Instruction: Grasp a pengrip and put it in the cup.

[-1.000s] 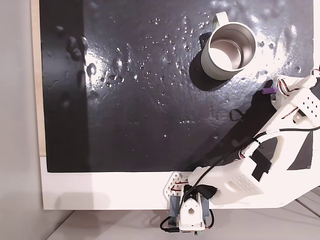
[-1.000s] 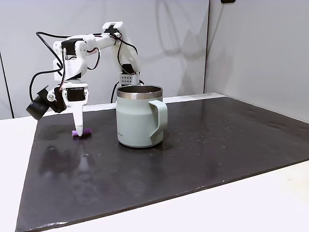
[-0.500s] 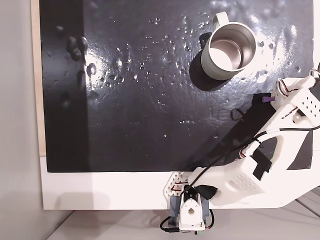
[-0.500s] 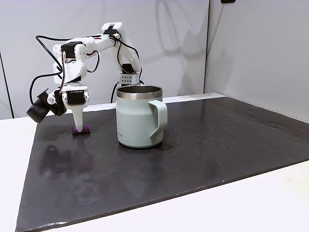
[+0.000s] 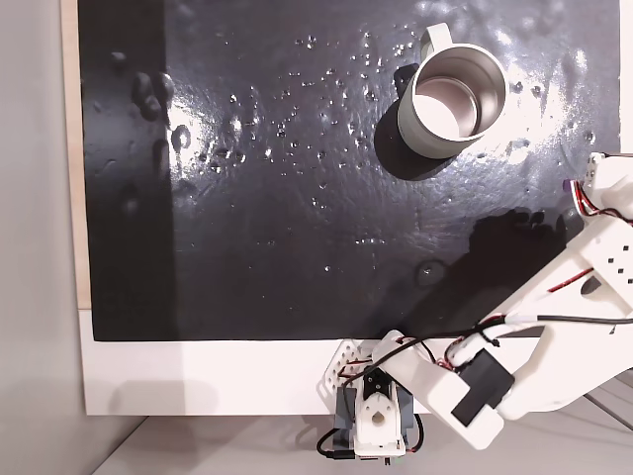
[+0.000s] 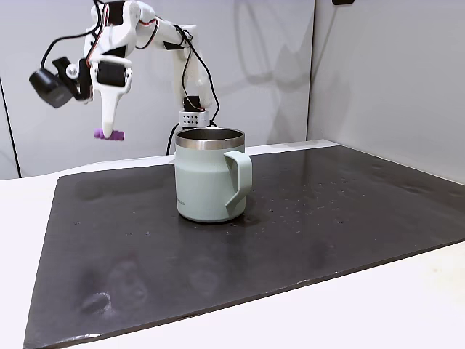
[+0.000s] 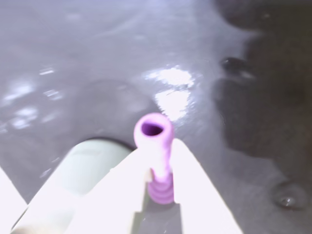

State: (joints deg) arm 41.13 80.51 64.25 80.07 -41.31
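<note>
Pengrip [image 7: 155, 151] pinched between gripper [image 6: 111, 133] jaws, lifted beside cup [image 6: 208, 174]. Thin soft tube: could slip out during swing, miss rim.

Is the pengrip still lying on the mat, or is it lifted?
Lifted. The gripper is shut on the pengrip, high above the black mat.

**Pengrip aloft, cup upright**

Pengrip [image 7: 155, 151]: purple ribbed tube, pinched crosswise between the jaws, open flared end poking out past the tips. Cup [image 6: 209, 174]: grey-green, steel-lined, upright, handle sideways, below and beside the jaws.
</note>
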